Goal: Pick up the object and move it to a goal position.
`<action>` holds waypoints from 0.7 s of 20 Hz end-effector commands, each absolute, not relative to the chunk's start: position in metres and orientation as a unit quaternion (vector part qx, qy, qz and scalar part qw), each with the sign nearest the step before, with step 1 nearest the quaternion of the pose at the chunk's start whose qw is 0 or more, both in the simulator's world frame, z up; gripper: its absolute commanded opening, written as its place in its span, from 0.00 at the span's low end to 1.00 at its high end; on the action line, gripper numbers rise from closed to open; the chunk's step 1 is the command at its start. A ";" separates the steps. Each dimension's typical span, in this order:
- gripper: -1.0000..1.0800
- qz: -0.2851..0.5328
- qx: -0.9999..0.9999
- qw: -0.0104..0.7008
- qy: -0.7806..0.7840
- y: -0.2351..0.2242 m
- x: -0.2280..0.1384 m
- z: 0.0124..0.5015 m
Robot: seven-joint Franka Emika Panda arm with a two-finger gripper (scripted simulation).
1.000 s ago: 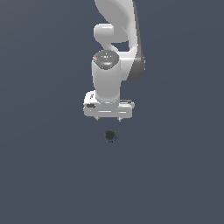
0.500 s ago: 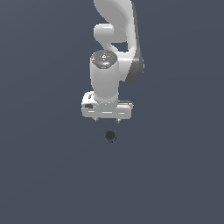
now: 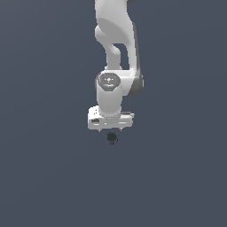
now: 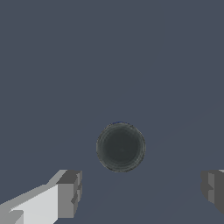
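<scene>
The object [image 3: 111, 138] is a small dark round blob with a faint green cast, lying on the flat grey floor [image 3: 44, 177]. In the exterior view it sits just below the gripper [image 3: 111, 129], near it but apart. In the wrist view the object [image 4: 120, 147] lies between the lines of the two fingertips [image 4: 70, 192] but ahead of them, not yet in the gap. The fingers stand wide apart, far wider than the object, and hold nothing.

Judging from this, the step in hand is the approach before the grasp: nothing is lifted. The next move calls for bringing the gripper on over the object until it lies squarely between the pads, going down to its level, then closing. The object is small and round, so an off-centre squeeze could roll it aside.

No goal marker shows in either view, so where the object must go cannot be told. The arm [image 3: 116, 53] is cut off at the top of the exterior view. There the fingertips just show below the white hand, and the gripper's height above the floor is hard to judge. In the wrist view one fingertip is cut by the frame edge.
</scene>
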State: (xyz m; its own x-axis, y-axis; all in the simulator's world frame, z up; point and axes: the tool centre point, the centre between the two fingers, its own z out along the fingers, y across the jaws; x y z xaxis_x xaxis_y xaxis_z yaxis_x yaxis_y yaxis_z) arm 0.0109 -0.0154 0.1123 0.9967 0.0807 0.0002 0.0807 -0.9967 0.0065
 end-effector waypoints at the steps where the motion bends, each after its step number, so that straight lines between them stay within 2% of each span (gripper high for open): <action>1: 0.96 0.000 0.998 0.002 0.062 -0.013 0.010 0.093; 7: 0.96 0.000 0.996 0.000 0.091 -0.009 0.008 0.067; 14: 0.96 -0.001 0.996 0.000 0.092 -0.009 0.008 0.062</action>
State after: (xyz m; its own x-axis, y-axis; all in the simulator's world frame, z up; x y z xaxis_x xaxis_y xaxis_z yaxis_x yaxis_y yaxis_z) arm 0.0079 -0.0091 0.0639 0.9830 0.1833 -0.0014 0.1833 -0.9830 0.0001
